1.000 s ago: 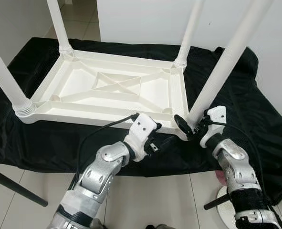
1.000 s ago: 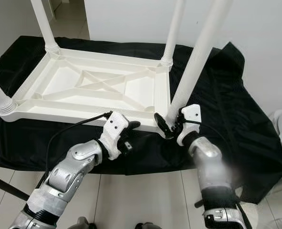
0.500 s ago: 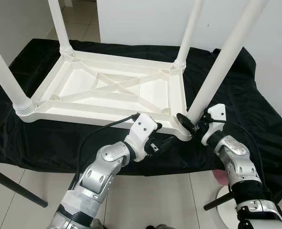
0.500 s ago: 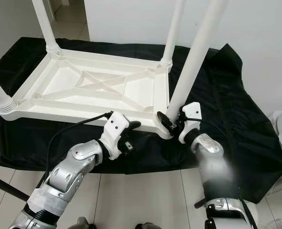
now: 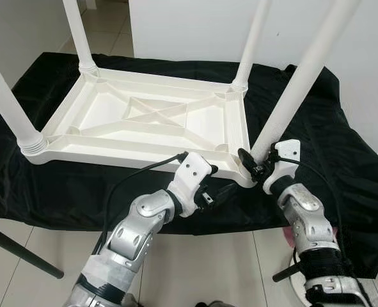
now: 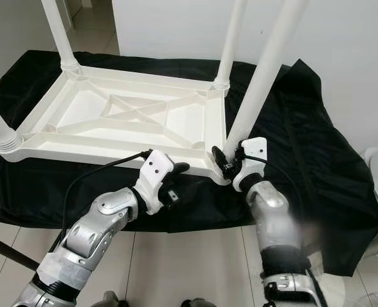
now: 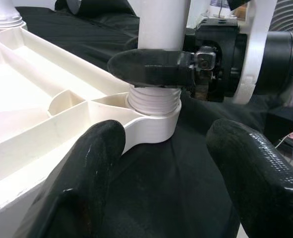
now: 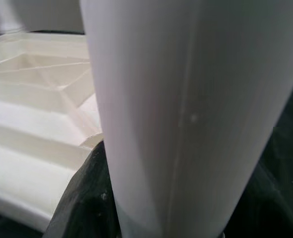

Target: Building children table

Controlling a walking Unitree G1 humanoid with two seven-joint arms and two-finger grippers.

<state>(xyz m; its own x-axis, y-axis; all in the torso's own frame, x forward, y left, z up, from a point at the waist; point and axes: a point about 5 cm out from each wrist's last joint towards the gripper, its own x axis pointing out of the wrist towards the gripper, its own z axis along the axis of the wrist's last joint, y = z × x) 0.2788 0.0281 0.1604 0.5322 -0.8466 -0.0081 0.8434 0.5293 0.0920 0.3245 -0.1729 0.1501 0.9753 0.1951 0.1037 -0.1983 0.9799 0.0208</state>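
Tabletop [image 5: 144,118]: white plastic, upside down on the black cloth [image 5: 342,147] over the surface.
Near-right leg [image 5: 297,86]: upright in its corner socket.
Right gripper [image 5: 256,167]: clenched round that leg's base — just above the socket.
Left gripper [image 5: 224,190]: released, just beside the same corner.

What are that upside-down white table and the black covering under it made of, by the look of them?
The table looks like moulded plastic, smooth with a slight sheen: ribbed underside, ridged collars at the sockets. The leg held by the right gripper seems the same plastic. The black covering looks like thin cloth, possibly synthetic, since it creases and drapes over the edge.
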